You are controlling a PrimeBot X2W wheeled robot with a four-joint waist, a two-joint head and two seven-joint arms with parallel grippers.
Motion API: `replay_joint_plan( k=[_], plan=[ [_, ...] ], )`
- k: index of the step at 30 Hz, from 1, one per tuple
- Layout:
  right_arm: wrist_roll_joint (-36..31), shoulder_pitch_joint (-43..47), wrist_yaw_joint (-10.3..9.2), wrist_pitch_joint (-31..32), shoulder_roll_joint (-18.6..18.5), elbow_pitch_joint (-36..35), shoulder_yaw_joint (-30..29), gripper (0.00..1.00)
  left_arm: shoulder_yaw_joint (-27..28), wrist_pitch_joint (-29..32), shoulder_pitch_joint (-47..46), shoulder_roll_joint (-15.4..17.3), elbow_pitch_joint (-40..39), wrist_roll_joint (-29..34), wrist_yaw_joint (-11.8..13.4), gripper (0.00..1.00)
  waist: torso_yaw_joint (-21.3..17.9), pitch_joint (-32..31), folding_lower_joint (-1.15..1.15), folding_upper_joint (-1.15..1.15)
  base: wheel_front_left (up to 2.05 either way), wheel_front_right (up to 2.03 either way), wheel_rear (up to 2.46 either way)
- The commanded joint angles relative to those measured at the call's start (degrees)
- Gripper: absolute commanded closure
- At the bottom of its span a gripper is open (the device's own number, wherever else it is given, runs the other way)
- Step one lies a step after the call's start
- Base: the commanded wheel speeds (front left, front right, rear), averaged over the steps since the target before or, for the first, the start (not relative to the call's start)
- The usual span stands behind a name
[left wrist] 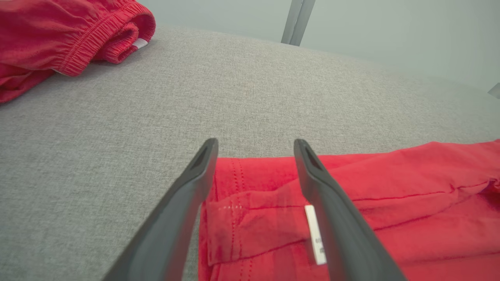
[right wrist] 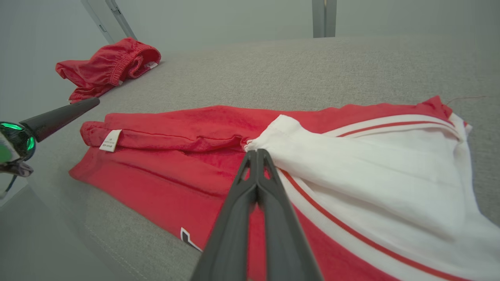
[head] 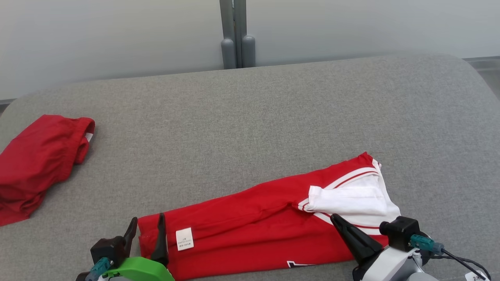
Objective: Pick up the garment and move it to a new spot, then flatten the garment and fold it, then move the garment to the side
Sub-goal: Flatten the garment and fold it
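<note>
red-white garment (head: 242, 218) lies flat on grey cushion (head: 250, 117), near front edge. left gripper (left wrist: 256, 143) spread over its hem corner (left wrist: 234, 171). right gripper (right wrist: 256, 153) pressed together at white sleeve (right wrist: 351, 156); pinch unclear.

The label (head: 184, 239) on the garment (head: 242, 218) has unreadably small print.

Garment (head: 242, 222): red, white striped sleeve at right end, folded into long strip, lying flat.

The grey surface (head: 273, 117) lay open from 10 to 3 o'clock. A red bundle (head: 39, 164) blocked 9 o'clock; the folded garment (head: 242, 222) filled 6 o'clock.
</note>
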Motion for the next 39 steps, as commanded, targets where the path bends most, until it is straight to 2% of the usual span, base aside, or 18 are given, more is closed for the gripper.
replay_joint_plan(
  k=[1, 2, 3, 4, 13, 25, 36, 37, 39],
  plan=[
    [-0.19, 0.45, -0.08, -0.15, -0.05, 0.33, -0.16, 1.0, -0.02, 0.01, 0.53, 0.14, 0.17, 0.18, -0.3, 0.0, 0.06, -0.18, 0.0, 0.0, 0.0, 0.0, 0.0],
    [0.3, 0.28, -0.08, -0.14, -0.03, 1.03, 0.09, 1.0, -0.11, 0.02, 0.6, 0.14, 0.26, 0.16, -0.36, 0.0, 0.17, -0.26, 0.0, 0.0, 0.0, 0.0, 0.0],
    [0.56, -0.16, -0.08, -0.15, -0.03, 1.55, 0.06, 0.63, -0.22, 0.02, 0.7, 0.14, 0.35, 0.07, -0.41, 0.0, 0.3, -0.39, 0.0, 0.0, 0.0, 0.0, 0.0],
    [0.44, -0.84, -0.08, -0.15, -0.06, 1.83, -0.24, 0.0, -0.41, 0.02, 0.85, 0.13, 0.48, 0.04, -0.46, 0.0, 0.45, -0.48, 0.0, 0.0, 0.0, 0.0, 0.0],
    [-1.21, -4.55, -0.08, -0.15, 0.77, 5.67, -1.26, 0.0, -1.22, 0.01, 0.88, 0.14, 0.13, -0.25, 0.03, 0.0, 2.06, -0.2, 0.0, 0.0, 0.0, 0.0, 0.0],
    [4.18, -15.98, -0.08, 0.31, -0.28, 17.13, 8.41, 0.0, -2.3, 0.01, -0.4, 0.13, -0.02, -0.99, 0.45, 0.0, 5.88, 1.31, 0.0, 0.0, 0.0, 0.0, 0.0],
    [10.31, -22.78, -0.08, 3.56, -2.92, 21.93, 18.76, 0.0, -2.81, 0.02, -0.83, 0.13, -0.38, -1.55, 0.67, 0.0, 7.43, 2.63, 0.0, 0.0, 0.0, 0.0, 0.0],
    [10.83, -22.95, -0.08, 3.62, -3.09, 22.08, 19.73, 0.03, -2.84, 0.02, -0.95, 0.13, -0.46, -1.68, 0.7, 0.0, 7.46, 2.76, 0.0, 0.0, 0.0, 0.0, 0.0],
    [12.04, -23.35, -0.08, 3.42, -3.28, 21.96, 21.32, 0.63, -2.83, 0.01, -1.08, 0.13, -0.64, -1.77, 0.75, 0.0, 7.4, 2.95, 0.0, 0.0, 0.0, 0.0, 0.0]
  ],
)
